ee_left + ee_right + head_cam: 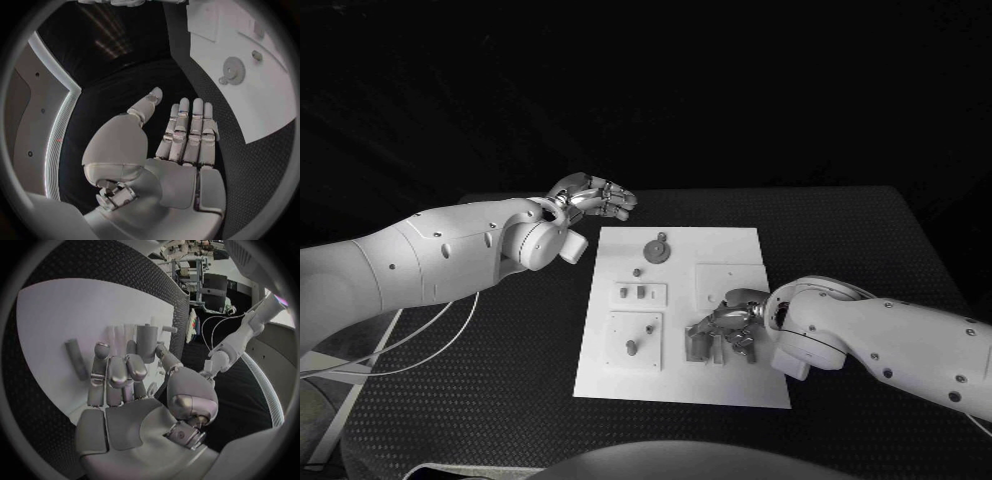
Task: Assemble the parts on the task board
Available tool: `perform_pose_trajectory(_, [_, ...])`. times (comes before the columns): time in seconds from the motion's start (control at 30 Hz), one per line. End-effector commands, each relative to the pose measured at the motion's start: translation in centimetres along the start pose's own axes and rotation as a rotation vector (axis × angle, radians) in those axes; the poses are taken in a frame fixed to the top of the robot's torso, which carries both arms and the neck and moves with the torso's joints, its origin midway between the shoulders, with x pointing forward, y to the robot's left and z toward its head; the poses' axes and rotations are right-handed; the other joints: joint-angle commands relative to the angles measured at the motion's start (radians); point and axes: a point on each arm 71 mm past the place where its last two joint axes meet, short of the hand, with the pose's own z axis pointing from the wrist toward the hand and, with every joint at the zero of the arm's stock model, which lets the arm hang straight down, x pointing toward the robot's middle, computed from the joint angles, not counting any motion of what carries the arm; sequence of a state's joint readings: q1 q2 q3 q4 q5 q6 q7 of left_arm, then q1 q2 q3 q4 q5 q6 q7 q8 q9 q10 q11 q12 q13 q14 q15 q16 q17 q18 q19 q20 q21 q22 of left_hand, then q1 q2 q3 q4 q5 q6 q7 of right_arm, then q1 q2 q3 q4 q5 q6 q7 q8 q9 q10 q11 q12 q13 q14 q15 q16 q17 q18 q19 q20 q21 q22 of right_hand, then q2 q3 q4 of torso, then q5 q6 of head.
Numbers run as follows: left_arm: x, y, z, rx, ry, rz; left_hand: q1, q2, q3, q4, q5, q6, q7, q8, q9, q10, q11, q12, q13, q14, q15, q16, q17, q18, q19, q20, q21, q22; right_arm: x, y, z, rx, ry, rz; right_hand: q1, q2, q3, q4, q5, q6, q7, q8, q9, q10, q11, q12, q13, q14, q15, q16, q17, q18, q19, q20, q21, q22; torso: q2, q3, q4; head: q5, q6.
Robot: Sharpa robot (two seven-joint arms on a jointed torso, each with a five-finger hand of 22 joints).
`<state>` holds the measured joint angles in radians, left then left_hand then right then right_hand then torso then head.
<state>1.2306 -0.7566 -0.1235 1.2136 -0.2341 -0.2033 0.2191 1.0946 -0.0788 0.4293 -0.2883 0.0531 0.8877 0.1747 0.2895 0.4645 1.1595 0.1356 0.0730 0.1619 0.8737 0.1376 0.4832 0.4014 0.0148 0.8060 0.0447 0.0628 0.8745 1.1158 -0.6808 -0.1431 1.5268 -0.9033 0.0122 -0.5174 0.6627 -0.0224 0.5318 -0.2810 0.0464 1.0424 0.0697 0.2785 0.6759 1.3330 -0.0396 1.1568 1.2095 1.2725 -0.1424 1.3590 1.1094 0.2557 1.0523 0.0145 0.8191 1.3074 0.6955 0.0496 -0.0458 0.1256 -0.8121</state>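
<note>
The white task board (672,372) lies in the middle of the black table. My right hand (728,325) rests low over its near right part. In the right wrist view its thumb and curled fingers (134,366) are open near an upright grey cylinder (147,338). A grey bar (77,359) lies flat on the board beside that hand. My left hand (593,195) hovers beyond the board's far left corner, fingers (187,130) straight and apart, holding nothing. A gear-shaped part (656,247) lies at the board's far end and appears again as the gear (233,67) in the left wrist view.
Two raised white plates sit on the board's left half: one with small slots (640,293), and a nearer one carrying a short peg (632,347). A small round stud (638,271) stands between the gear and the plates. A square pad (730,278) lies just beyond my right hand.
</note>
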Motion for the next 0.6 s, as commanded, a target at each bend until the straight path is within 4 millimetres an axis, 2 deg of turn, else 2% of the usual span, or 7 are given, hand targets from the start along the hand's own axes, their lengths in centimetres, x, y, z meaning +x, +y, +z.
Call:
perform_pose_trajectory(0.03, [0.21,-0.15,0.03,0.007,0.013,-0.007,-0.009,0.001,-0.004,0.001,-0.001,-0.006,-0.001,0.005,-0.002,-0.005,-0.001,-0.003,-0.001,-0.004,0.005,-0.006,0.002,-0.008,-0.007,-0.002,0.004,-0.002,0.06,0.12,0.1,-0.006,-0.004,-0.011,-0.004,-0.009,0.002,0.005,0.002,0.002,0.002,-0.005,-0.001,-0.007,-0.001,-0.006,-0.002,-0.008,0.0,0.004,-0.002,0.006,0.002,-0.001,0.002,0.016,0.0,0.0002,-0.0004,0.0,0.0])
perform_pose_trajectory(0.6, [0.19,-0.14,0.0,0.006,0.013,-0.008,-0.009,0.001,-0.004,0.001,-0.001,-0.006,-0.001,0.005,-0.002,-0.005,-0.001,-0.003,-0.002,-0.004,0.005,-0.007,0.003,-0.007,-0.008,-0.002,0.004,-0.002,0.38,0.05,0.34,0.0,0.025,-0.037,-0.016,-0.056,0.02,0.009,0.002,-0.004,0.005,-0.015,0.001,-0.024,0.003,-0.036,-0.019,-0.027,0.003,0.004,-0.029,0.006,-0.002,0.0,-0.003,0.015,0.0,0.0001,-0.0006,0.005,-0.005])
